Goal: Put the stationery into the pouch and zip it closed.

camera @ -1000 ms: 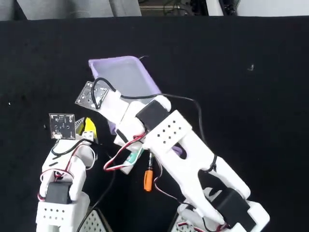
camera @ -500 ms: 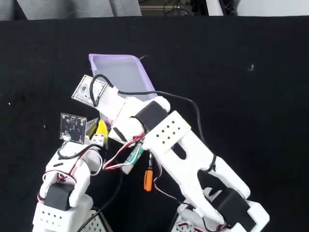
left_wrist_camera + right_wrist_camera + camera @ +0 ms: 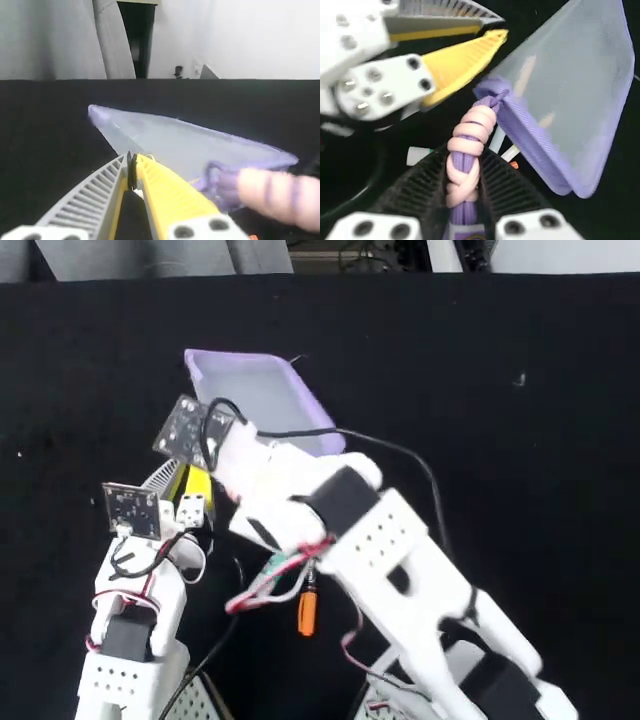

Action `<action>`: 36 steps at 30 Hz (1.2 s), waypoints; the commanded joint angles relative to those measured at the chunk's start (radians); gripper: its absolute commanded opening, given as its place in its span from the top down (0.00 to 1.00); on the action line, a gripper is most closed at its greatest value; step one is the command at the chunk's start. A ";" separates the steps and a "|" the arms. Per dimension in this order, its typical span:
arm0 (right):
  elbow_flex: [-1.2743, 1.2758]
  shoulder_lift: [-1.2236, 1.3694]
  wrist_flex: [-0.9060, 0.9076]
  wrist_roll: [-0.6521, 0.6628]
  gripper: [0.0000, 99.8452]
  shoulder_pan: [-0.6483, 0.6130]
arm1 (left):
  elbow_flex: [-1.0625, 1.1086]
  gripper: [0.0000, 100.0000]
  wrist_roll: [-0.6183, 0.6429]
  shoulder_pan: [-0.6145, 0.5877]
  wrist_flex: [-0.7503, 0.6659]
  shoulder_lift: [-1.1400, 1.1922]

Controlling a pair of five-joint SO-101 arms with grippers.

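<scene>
Over on the left of the bench (image 3: 500, 440), the left arm (image 3: 130, 590) has its yellow-and-grey jaws pressed together at the tips, gripping nothing, right beside the pouch's near corner. The purple mesh pouch (image 3: 255, 390) sits mid-bench. Right jaws are pinching the pink-and-purple braided pull cord (image 3: 467, 150) at that same corner. An orange marker (image 3: 307, 612) lies on the bench under the right arm (image 3: 400, 560), outside the pouch. A couple of pale pens (image 3: 496, 139) poke out by the pouch's edge; can't tell if they're inside.

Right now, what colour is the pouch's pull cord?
The cord is pink and purple; right wrist view.
</scene>
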 commanded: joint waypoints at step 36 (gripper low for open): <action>0.120 -0.108 -0.126 0.005 0.99 -0.084 | -0.501 0.83 -0.025 0.038 0.736 -0.009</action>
